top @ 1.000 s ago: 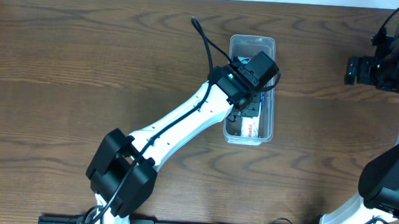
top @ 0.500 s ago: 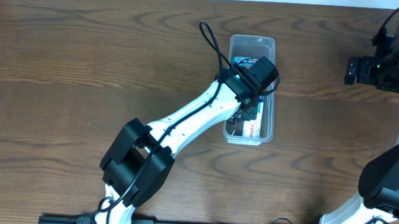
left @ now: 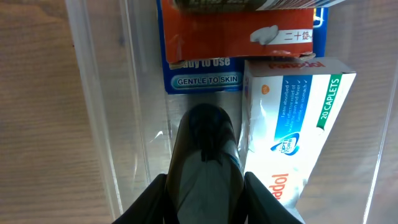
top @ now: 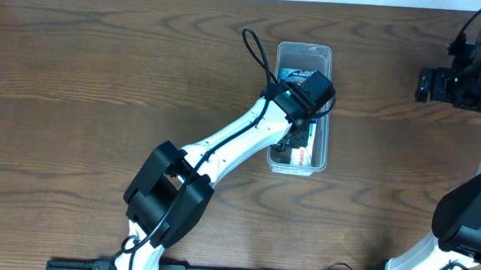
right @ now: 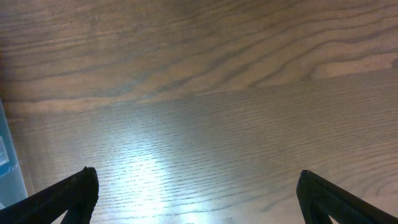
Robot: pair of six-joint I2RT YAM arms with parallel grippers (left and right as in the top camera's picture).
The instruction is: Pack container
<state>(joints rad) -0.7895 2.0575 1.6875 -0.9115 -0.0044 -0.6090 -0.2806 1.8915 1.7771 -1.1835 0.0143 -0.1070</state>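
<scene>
overhead: container (top: pixel 305 48) lies lengthwise at mid-worktop (top: pixel 102 76). left arm (top: pixel 232 143) stretches diagonally, wrist over the container's middle. left wrist: left fingers (left: pixel 148 200) narrow, gripping a dark rounded item (left: pixel 205 155) inside the container, beside a caplet box (left: pixel 298 124). right fingers (right: pixel 74 190) spread wide over worktop, well apart from it.

So the container (top: pixel 305 51) sits on the desk (top: pixel 100 101), middle, toward the far edge. The left hand (top: pixel 294 140) is down inside its near half, the caplets box (left: pixel 298 124) just to its right, and stacked packets (left: pixel 202 78) lie beyond, toward the far end.
</scene>
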